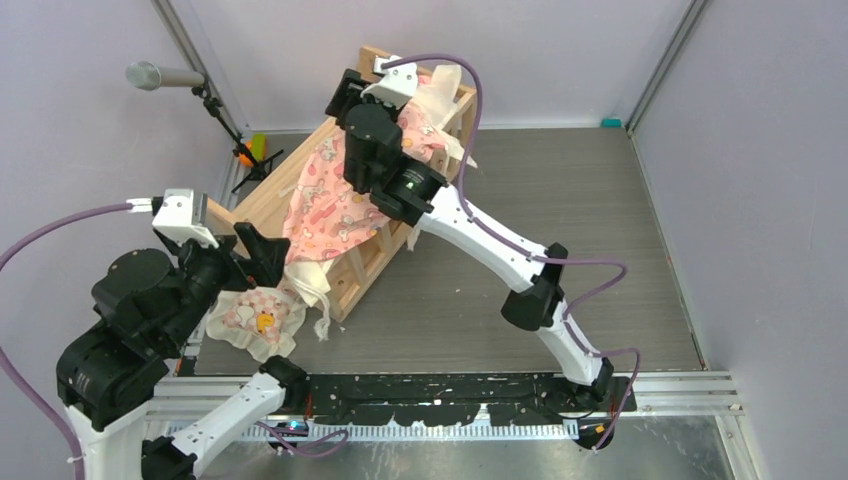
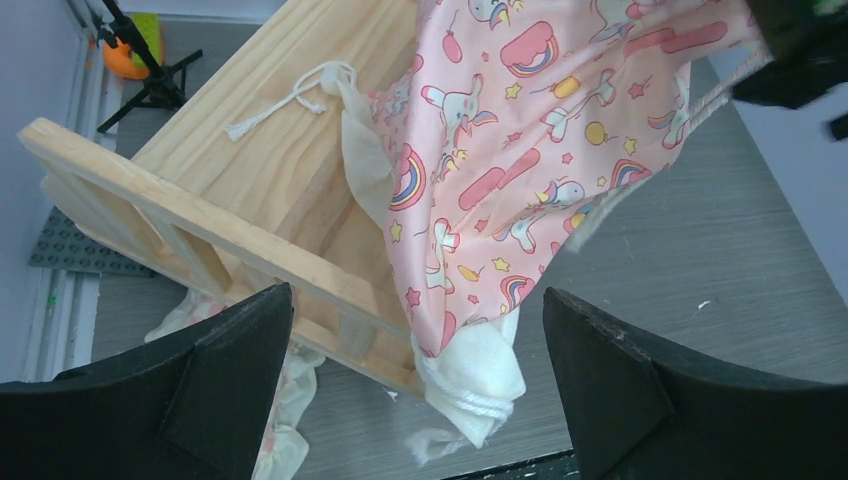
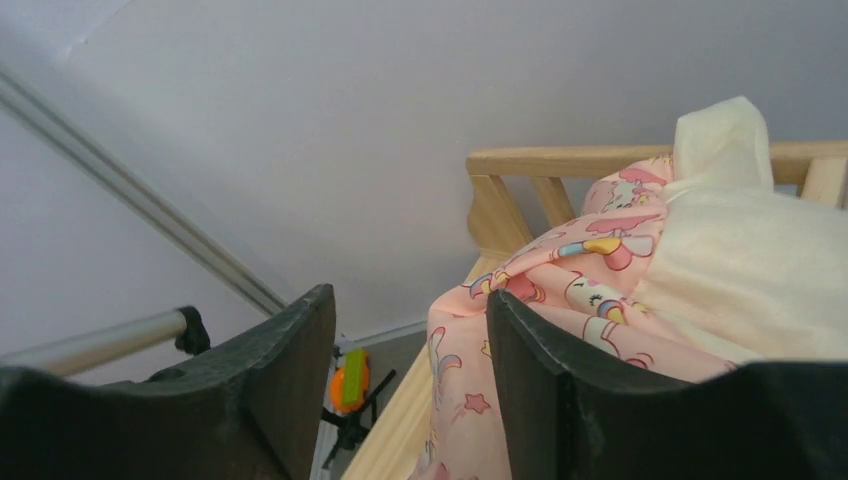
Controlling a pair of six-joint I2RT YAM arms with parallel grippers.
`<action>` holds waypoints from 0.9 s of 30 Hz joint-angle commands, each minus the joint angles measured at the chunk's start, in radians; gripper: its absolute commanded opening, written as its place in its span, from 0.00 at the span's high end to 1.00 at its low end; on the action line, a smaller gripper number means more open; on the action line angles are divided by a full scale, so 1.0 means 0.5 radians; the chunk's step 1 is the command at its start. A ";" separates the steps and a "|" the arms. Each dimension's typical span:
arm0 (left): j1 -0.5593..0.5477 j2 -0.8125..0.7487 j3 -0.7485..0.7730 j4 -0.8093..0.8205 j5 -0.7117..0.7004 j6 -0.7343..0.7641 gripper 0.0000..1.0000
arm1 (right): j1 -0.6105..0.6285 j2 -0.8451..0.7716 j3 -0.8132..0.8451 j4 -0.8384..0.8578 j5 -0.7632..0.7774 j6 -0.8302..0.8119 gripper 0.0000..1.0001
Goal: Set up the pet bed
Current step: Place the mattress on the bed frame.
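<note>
With left end effector (image 2: 415, 300) and right end effector (image 3: 408, 300) seen open, the cushion (image 1: 330, 200) is being seated in the pet bed (image 1: 275, 185); its overhanging corner apparently needs tucking.

The pet bed (image 1: 268, 195), a pale wooden crib-like frame with slatted rails and a plank floor, sits base down on the table (image 1: 560, 200), angled diagonally from near left to far middle.
</note>
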 commanded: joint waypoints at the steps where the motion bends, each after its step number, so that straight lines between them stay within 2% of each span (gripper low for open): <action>1: -0.008 0.096 -0.046 0.033 0.026 0.015 0.02 | 0.017 -0.441 -0.065 -0.211 -0.293 -0.301 0.36; 4: -0.008 0.132 -0.090 0.069 0.092 0.017 0.02 | 0.014 -0.658 -0.124 -0.461 -0.336 -0.330 0.34; 7: -0.007 0.148 -0.126 0.127 0.138 0.040 0.01 | 0.011 -0.888 -0.269 -0.769 -0.247 -0.312 0.33; 12: -0.008 0.255 -0.101 0.225 0.169 0.122 0.00 | 0.013 -1.351 -0.892 -1.022 -0.263 -0.080 0.33; 18: -0.008 0.511 -0.013 0.169 -0.022 0.216 0.00 | 0.013 -1.726 -1.461 -1.115 -0.372 0.155 0.32; 22: -0.005 0.612 -0.094 0.161 -0.220 0.249 0.00 | 0.014 -1.903 -1.754 -1.117 -0.464 0.341 0.32; 27: -0.005 0.602 -0.195 0.301 -0.155 0.216 0.00 | 0.010 -1.966 -2.008 -1.030 -0.596 0.610 0.32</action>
